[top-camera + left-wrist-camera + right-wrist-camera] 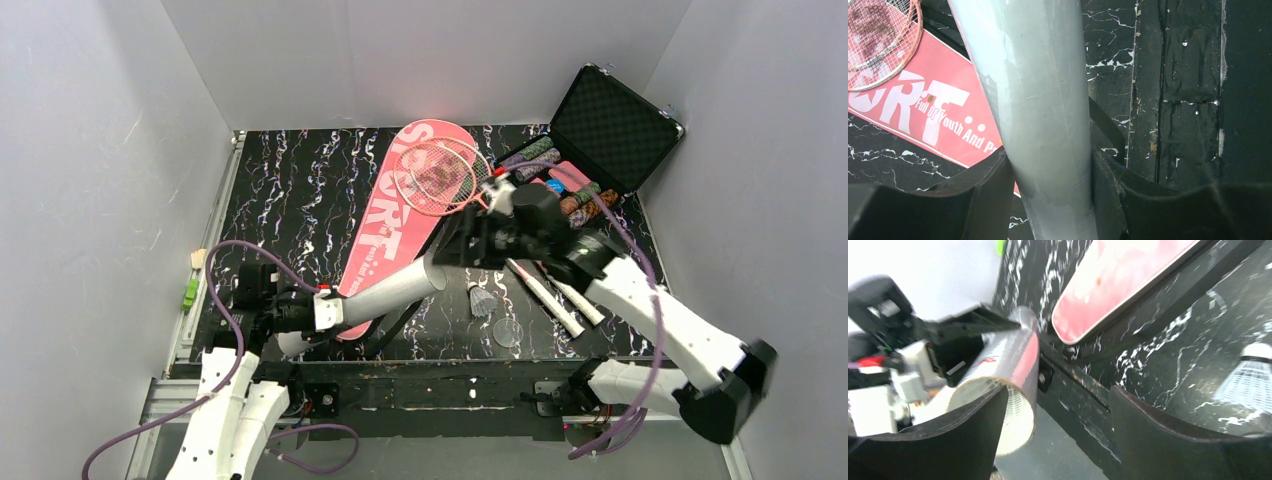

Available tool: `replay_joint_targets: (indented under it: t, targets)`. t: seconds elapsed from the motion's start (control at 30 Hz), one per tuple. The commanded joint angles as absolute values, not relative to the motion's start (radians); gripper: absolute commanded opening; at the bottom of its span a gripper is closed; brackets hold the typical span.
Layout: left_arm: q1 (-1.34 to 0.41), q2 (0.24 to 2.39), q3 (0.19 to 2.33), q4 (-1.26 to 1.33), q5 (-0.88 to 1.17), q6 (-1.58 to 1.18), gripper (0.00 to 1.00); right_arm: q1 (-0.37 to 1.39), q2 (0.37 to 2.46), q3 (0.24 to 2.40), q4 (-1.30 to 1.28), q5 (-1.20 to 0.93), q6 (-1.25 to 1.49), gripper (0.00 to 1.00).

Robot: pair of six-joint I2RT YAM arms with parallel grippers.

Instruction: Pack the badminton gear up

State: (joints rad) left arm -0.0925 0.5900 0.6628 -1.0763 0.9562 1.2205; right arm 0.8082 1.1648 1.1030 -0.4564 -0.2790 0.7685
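Tube [395,290], a smooth grey-white cylinder with a glossy skin, was pinched near its lower end by the left gripper [1050,195] and slanted up to the right above the surface. Beside it lay the long pink racket bag [395,215], flat and round-ended, with the stringed pink heads of two rackets [440,175] on its far end. The right gripper [1058,395] stood spread and empty at the tube's open mouth. A white feather shuttlecock [483,300] rested nearby. The surface [300,190] was black with white marble veins, and plain pale walls [100,150] enclosed it.
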Motion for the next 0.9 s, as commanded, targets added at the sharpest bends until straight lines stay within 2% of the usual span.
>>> replay_joint_targets:
  t: [0.0, 0.13, 0.43, 0.8, 0.87]
  targets:
    - [-0.089, 0.576, 0.673, -1.060, 0.993, 1.238, 0.00, 0.667, 0.983, 1.091, -0.499, -0.275, 0.802, 0.83]
    - [-0.089, 0.583, 0.675, -1.061, 0.991, 1.240, 0.00, 0.587, 0.922, 1.018, -0.538, -0.302, 0.802, 0.84]
    - [-0.089, 0.578, 0.684, -1.069, 0.980, 1.236, 0.00, 0.583, 0.928, 0.739, -0.492, -0.285, 0.874, 0.86]
    - [-0.089, 0.589, 0.694, -1.072, 0.982, 1.235, 0.00, 0.583, 1.027, 0.626, -0.390, -0.256, 0.909, 0.87]
    - [-0.089, 0.587, 0.693, -1.072, 0.979, 1.235, 0.00, 0.583, 1.051, 0.611, -0.346, -0.244, 0.938, 0.83]
